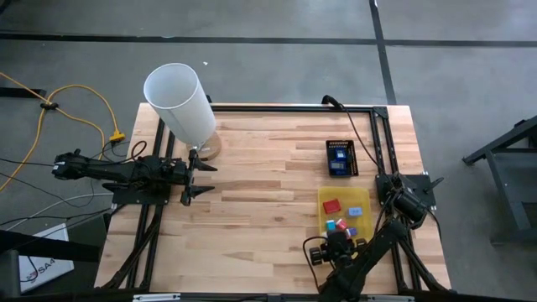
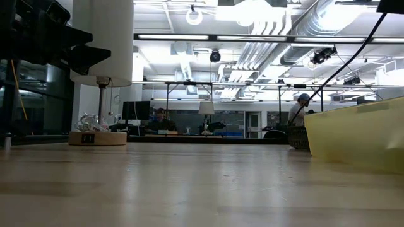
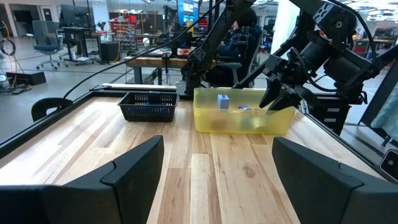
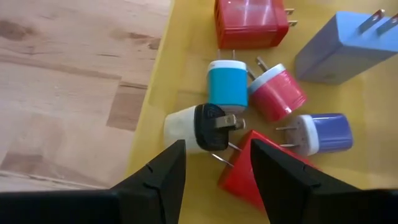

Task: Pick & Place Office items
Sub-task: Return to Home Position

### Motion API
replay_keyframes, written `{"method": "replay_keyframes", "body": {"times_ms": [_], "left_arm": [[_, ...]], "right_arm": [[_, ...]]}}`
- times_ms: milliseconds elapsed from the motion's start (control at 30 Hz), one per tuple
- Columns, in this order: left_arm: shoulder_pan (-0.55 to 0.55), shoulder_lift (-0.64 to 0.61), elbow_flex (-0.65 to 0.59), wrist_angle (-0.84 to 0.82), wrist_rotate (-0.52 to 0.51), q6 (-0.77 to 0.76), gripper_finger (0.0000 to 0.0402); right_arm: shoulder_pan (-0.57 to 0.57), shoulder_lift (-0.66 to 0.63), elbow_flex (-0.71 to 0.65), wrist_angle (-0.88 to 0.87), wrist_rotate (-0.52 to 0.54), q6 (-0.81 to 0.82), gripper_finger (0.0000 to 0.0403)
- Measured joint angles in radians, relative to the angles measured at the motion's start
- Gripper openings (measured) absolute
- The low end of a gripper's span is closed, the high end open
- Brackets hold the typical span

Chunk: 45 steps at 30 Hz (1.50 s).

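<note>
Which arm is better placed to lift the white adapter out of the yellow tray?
Right. The right gripper, open, hovers over the yellow tray, the white adapter just beyond its fingertips. The left gripper, also open, waits across the table beside the white cylinder.

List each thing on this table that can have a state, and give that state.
Left claw: open, empty, above the table.
Right claw: open, empty, above the tray.
Yellow tray: upright, holding the adapters.
White adapter: lying on its side in the tray.
Black basket: upright, apart from the tray.
White cylinder: standing upright.
</note>
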Motion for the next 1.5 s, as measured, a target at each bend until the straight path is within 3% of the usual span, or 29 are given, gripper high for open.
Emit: {"method": "replay_keyframes", "body": {"times_ms": [1000, 1200, 1500], "left_arm": [[0.000, 0.000, 0.000, 0.000, 0.000, 0.000, 0.0293], [0.000, 0.000, 0.000, 0.000, 0.000, 0.000, 0.0293], [0.000, 0.000, 0.000, 0.000, 0.000, 0.000, 0.0293]], "right_arm": [[0.003, -0.066, 0.001, -0.063, 0.089, 0.005, 0.0167], [0.000, -0.066, 0.000, -0.063, 0.240, -0.008, 0.0163], [-0.055, -0.075, 0.000, -0.016, 0.497, -0.207, 0.0162]]}}
